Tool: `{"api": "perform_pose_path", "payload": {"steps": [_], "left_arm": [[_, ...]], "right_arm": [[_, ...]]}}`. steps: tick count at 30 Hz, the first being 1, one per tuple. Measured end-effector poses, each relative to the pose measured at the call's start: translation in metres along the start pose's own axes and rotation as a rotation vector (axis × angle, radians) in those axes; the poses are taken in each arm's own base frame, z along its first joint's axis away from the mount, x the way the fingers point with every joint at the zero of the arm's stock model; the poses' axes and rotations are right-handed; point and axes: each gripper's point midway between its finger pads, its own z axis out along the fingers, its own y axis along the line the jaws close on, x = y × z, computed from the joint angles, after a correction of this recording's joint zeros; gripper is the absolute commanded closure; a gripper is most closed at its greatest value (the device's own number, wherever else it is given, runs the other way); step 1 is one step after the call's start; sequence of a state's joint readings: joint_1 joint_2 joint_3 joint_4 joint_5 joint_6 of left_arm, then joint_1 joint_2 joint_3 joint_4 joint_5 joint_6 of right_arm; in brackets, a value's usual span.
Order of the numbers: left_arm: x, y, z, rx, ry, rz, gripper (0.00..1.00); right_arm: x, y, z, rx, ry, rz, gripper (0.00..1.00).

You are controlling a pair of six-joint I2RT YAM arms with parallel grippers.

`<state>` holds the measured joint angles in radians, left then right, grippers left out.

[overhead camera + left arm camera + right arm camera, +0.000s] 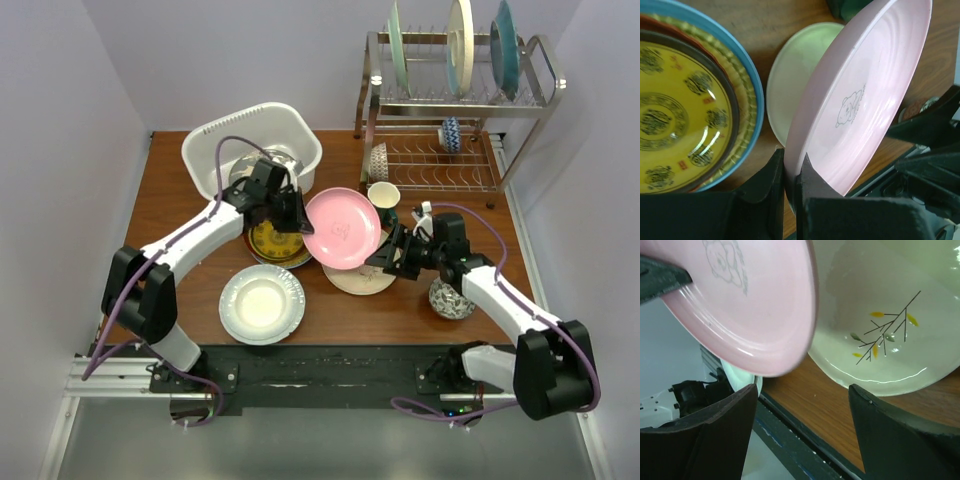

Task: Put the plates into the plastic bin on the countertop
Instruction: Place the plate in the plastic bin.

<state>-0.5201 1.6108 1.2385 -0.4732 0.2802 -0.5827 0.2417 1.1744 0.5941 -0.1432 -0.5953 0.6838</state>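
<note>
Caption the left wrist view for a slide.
Left fingers pinch the rim of the tilted pink plate beside the yellow patterned plate.

The countertop (pixel 168 200) bears plates (pixel 262 303), a bowl (pixel 452 299), plastic bin (pixel 290 125) and rack (pixel 432 166).

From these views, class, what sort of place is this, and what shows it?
Likely a mock kitchen counter in a robot lab: wire dish rack, white plastic bin, loose plates on a wooden countertop.
</note>
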Motion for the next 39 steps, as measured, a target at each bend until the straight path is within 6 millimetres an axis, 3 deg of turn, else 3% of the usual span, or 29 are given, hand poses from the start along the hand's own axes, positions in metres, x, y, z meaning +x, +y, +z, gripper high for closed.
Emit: {"api": "perform_pose_path", "payload": {"steps": [7, 13, 19, 31, 39], "left_arm": [[-0.048, 0.009, -0.018, -0.016, -0.078, -0.020, 1.00], [-0.080, 0.021, -0.030, -0.026, -0.112, -0.033, 1.00], [-0.102, 0.031, -0.036, -0.043, -0.129, -0.041, 1.00], [-0.135, 0.063, -0.034, -0.056, -0.141, -0.113, 1.00], [-0.164, 0.095, -0.053, -0.074, -0.203, -0.169, 1.00]], "right_arm": [[0.009, 0.010, -0.013, -0.049, -0.003, -0.040, 0.21], [0.036, -0.006, -0.014, -0.040, 0.050, -0.018, 0.21], [0.058, -0.018, -0.017, -0.024, 0.096, -0.001, 0.21], [0.066, -0.027, -0.017, -0.009, 0.117, -0.009, 0.21], [0.084, -0.041, -0.017, 0.021, 0.158, 0.013, 0.21]]}}
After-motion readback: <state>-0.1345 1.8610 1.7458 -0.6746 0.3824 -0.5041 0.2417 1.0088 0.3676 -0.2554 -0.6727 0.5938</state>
